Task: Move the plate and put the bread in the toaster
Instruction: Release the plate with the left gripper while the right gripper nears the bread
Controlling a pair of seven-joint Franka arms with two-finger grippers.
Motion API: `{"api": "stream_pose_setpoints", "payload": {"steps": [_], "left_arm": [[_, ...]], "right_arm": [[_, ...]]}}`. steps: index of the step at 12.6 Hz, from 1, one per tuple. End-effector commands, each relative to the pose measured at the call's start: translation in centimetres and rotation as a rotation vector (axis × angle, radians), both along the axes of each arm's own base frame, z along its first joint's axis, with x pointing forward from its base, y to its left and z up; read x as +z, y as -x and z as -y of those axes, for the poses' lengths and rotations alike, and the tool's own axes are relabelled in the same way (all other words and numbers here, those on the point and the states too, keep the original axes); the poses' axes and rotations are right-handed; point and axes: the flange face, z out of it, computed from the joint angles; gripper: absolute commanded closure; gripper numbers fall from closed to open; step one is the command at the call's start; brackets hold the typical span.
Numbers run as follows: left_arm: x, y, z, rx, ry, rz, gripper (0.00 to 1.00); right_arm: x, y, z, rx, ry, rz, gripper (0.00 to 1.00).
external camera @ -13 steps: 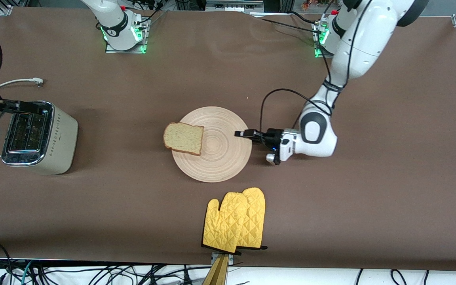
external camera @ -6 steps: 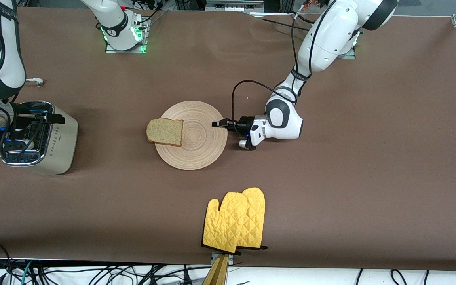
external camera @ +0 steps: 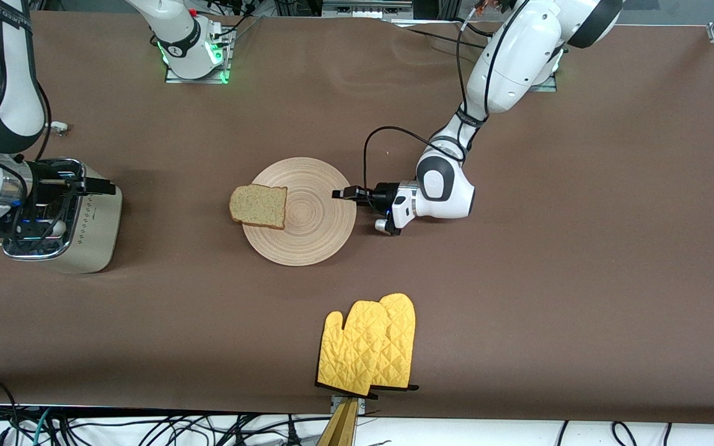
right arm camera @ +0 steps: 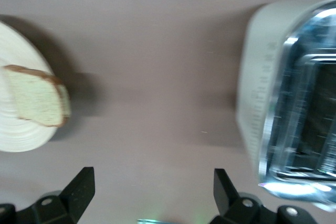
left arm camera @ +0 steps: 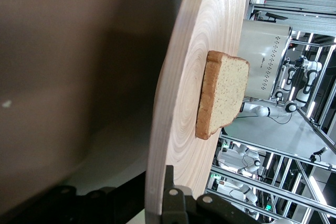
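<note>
One pair of yellow oven mitts (external camera: 368, 347) is seen at the bench's (external camera: 580, 279) near edge. Farther, the plate (external camera: 307, 235) is pinched at its rim by the left gripper's (external camera: 346, 194) closed jaws; the bread (external camera: 258, 205) overhangs its toaster-facing edge. Bare bench separates plate and toaster (external camera: 84, 229), over which the right gripper (external camera: 81, 184) is held, jaws wide, empty.

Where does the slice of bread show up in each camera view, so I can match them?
Front view: the bread overhangs the plate's rim toward the toaster.
Left wrist view: bread at center, on the plate.
Right wrist view: bread at the frame's edge.
Shared landmark: the toaster.
</note>
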Motion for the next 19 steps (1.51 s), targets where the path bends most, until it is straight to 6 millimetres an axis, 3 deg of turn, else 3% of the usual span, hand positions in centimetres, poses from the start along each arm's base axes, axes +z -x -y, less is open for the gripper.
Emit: {"api": "stream_pose_setpoints", "payload": {"steps": [1, 3, 6, 7, 8, 9, 12, 13, 14, 16, 19], "left_arm": [[2.1, -1.6, -0.9, 0.004, -0.04, 0.037, 1.0], [4.8, -2.7, -1.0, -0.053, -0.157, 0.016, 1.0], [4.8, -2.8, -1.1, -0.05, -0.187, 0.01, 1.0], [4.8, -2.8, -1.1, -0.049, -0.188, 0.011, 0.59], [4.7, -2.8, -1.3, -0.048, -0.189, 0.009, 0.12], [4.8, -2.8, -1.4, -0.048, -0.189, 0.011, 0.0], [5.9, -3.5, -3.4, -0.011, -0.188, -0.011, 0.0], [7.2, -3.7, -5.2, 0.008, -0.189, -0.013, 0.0], [8.3, -3.6, -7.7, 0.031, -0.2, -0.016, 0.0], [11.4, -4.4, -15.4, 0.017, -0.283, 0.051, 0.0], [16.5, -3.7, -23.3, -0.056, -0.402, 0.146, 0.0]], "right_arm": [[-1.2, -0.6, -1.6, -0.02, -0.063, 0.0, 0.0], [-1.3, -0.8, -2.6, -0.005, -0.062, 0.007, 0.0], [-1.3, -0.8, -2.5, -0.007, -0.063, 0.007, 0.0], [-1.3, -0.8, -2.6, -0.005, -0.063, 0.007, 0.0], [-1.2, -0.8, -2.7, -0.005, -0.065, 0.009, 0.0], [-1.3, -0.8, -3.1, 0.001, -0.064, 0.009, 0.0], [-1.8, -1.0, -3.8, 0.01, -0.064, 0.016, 0.0], [-1.8, -1.2, -4.0, 0.01, -0.063, 0.024, 0.0], [-2.3, -1.4, -5.6, 0.021, -0.08, 0.033, 0.0], [-4.8, -1.5, -7.0, -0.052, -0.197, 0.053, 0.0], [-9.3, -0.5, -10.5, -0.105, -0.252, 0.113, 0.0]]}}
